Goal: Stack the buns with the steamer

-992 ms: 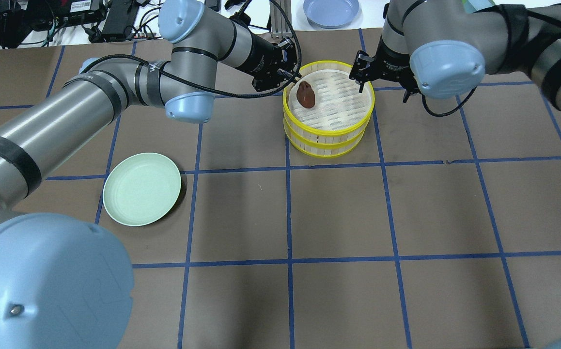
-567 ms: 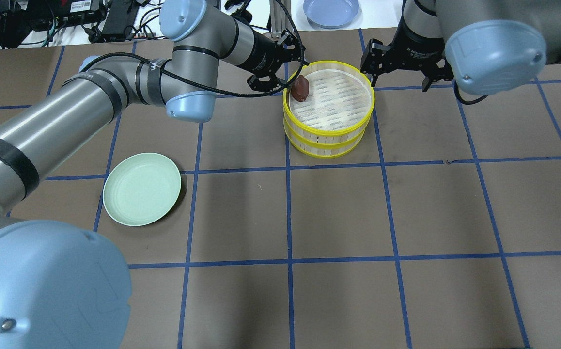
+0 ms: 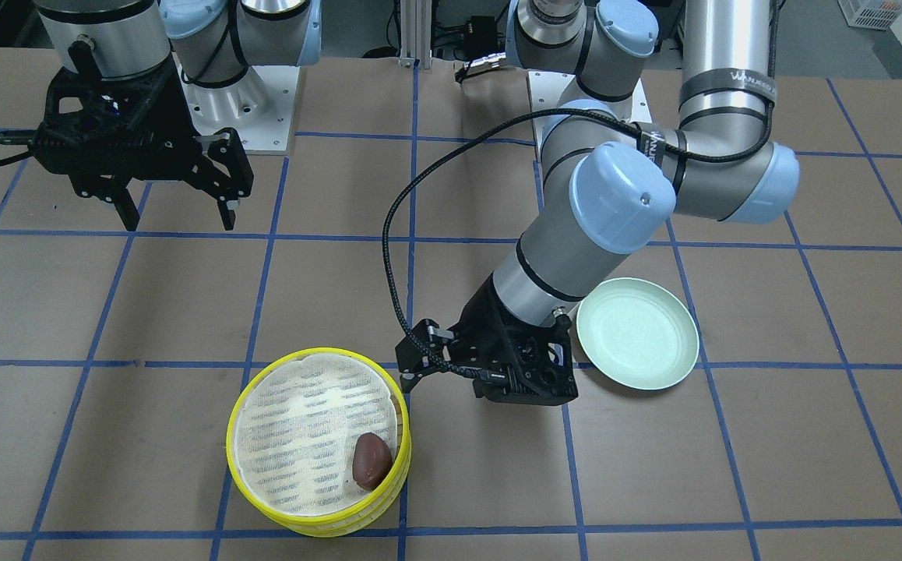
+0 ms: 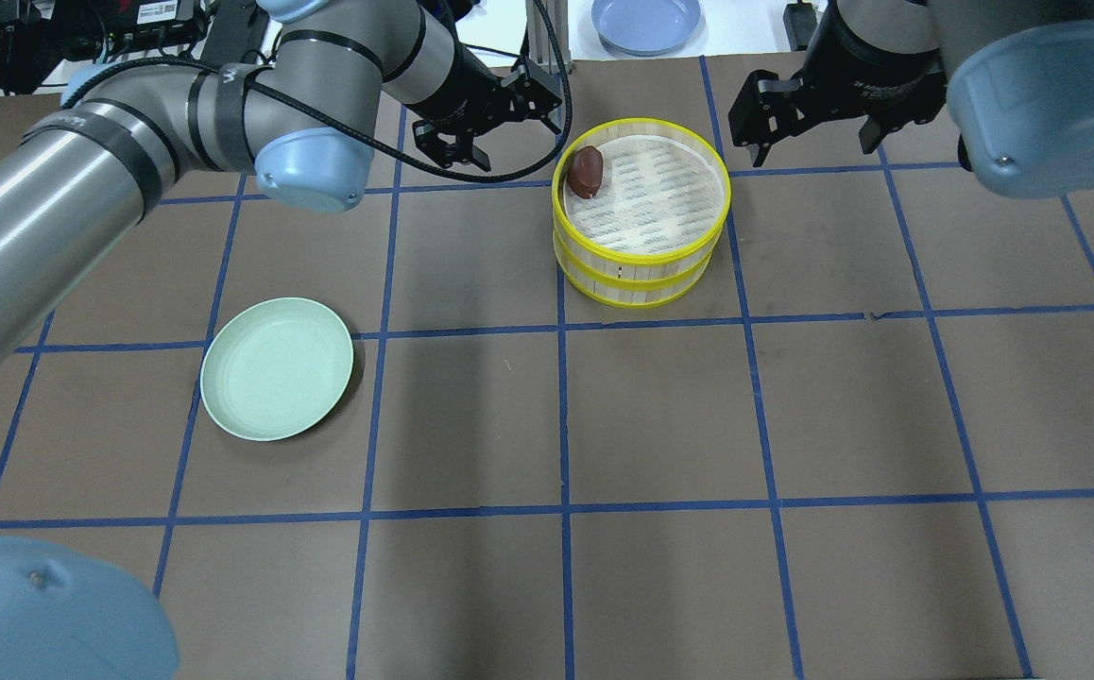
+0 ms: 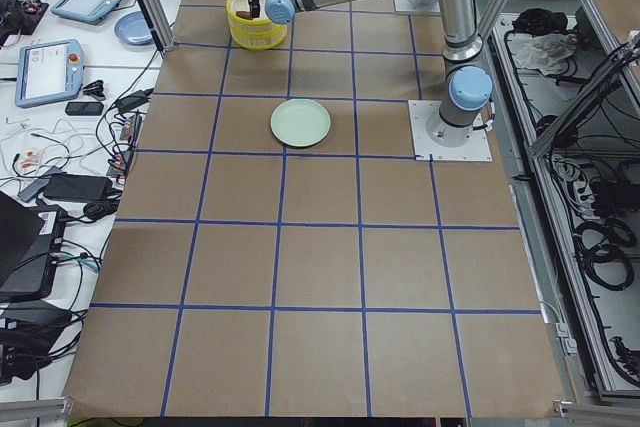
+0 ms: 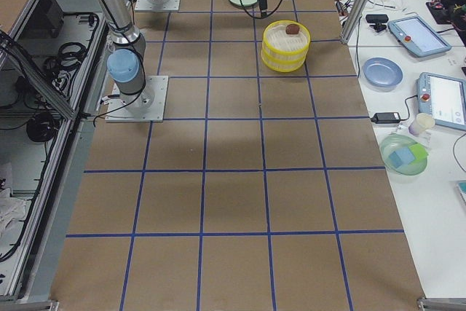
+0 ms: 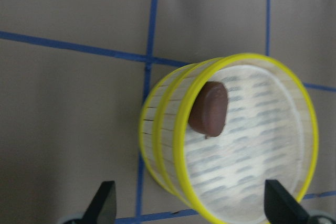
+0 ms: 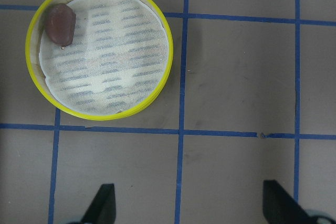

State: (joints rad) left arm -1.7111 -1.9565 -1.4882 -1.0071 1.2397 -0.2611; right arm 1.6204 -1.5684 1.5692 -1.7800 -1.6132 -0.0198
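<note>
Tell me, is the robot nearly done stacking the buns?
Nearly. Done: the two steamer trays are stacked, with the brown bun in the top one. In hand: nothing; left gripper and right gripper are open and empty. Left: the white bun shows nowhere, so I cannot tell.

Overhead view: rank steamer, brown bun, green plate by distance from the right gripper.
1. steamer, just to the view's left of the right gripper.
2. brown bun, at the steamer's far left edge.
3. green plate, view's lower left.
</note>
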